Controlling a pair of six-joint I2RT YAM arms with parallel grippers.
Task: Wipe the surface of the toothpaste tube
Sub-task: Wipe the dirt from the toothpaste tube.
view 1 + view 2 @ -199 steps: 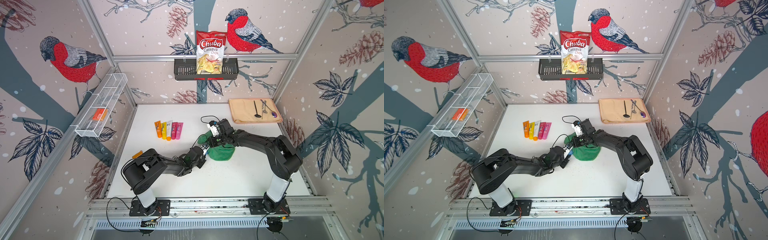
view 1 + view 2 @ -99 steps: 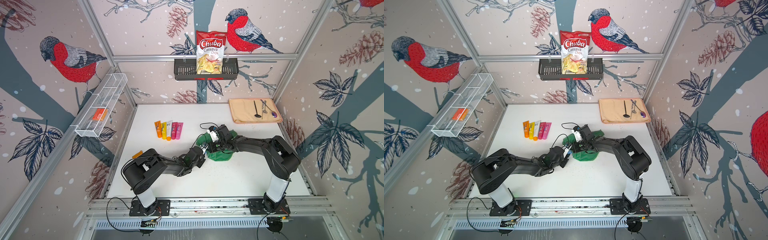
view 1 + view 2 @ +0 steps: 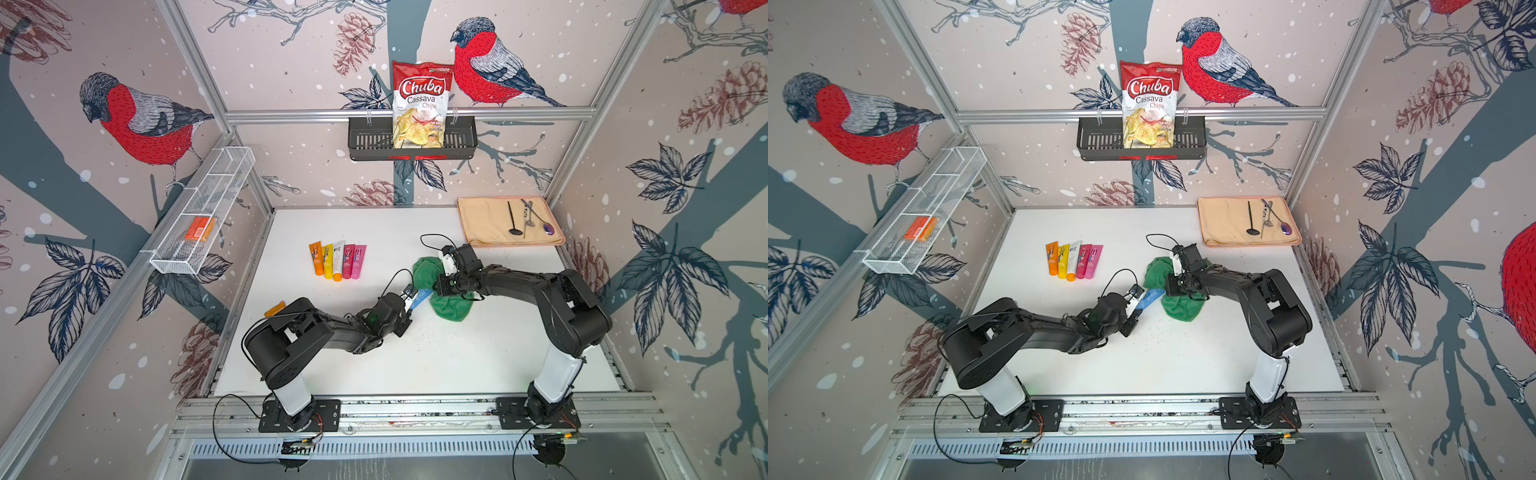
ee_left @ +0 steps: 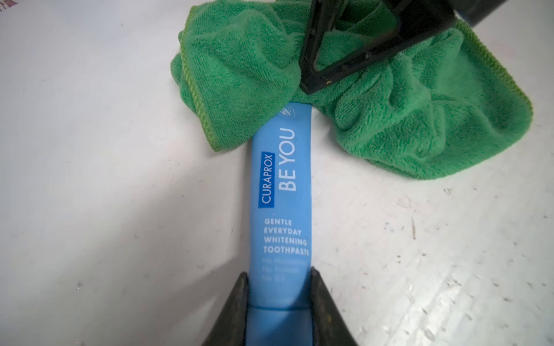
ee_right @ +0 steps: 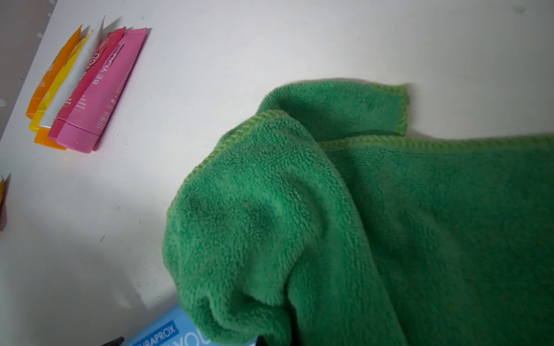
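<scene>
Here in the middle of the desk (image 3: 436, 365) the two arms meet. The left gripper (image 4: 278, 278) is closed part-way around the cap end of the blue tube (image 4: 280, 194), a finger against each side of it, label facing up. The tube points away from that gripper towards the right arm, and its far end disappears under the green cloth (image 4: 419, 134). From where I stand I cannot tell whether the tube rests on the desk or hangs just above it. The right gripper (image 4: 308, 84) is pinched tight on a bunch of the cloth, right above that hidden end, and the cloth gathers into folds around the fingertips. In a top view the cloth (image 3: 451, 309) spreads out on the desk beneath the right gripper (image 3: 441, 286), with one flap lying further back, and the blue tube (image 3: 422, 298) bridges the gap between it and the left gripper (image 3: 409, 301). Well apart, towards the back left, five spare tubes (image 3: 337, 261) lie side by side, touching: orange, yellow, white, red, pink, caps towards the front. In the far right corner a beige towel (image 3: 490, 224) lies flat with a few utensils (image 3: 515, 218) on it. On the back wall a chip bag (image 3: 419, 106) stands in a black basket (image 3: 365, 141), and on the left wall a wire shelf (image 3: 199, 216) holds an orange box (image 3: 200, 228).
</scene>
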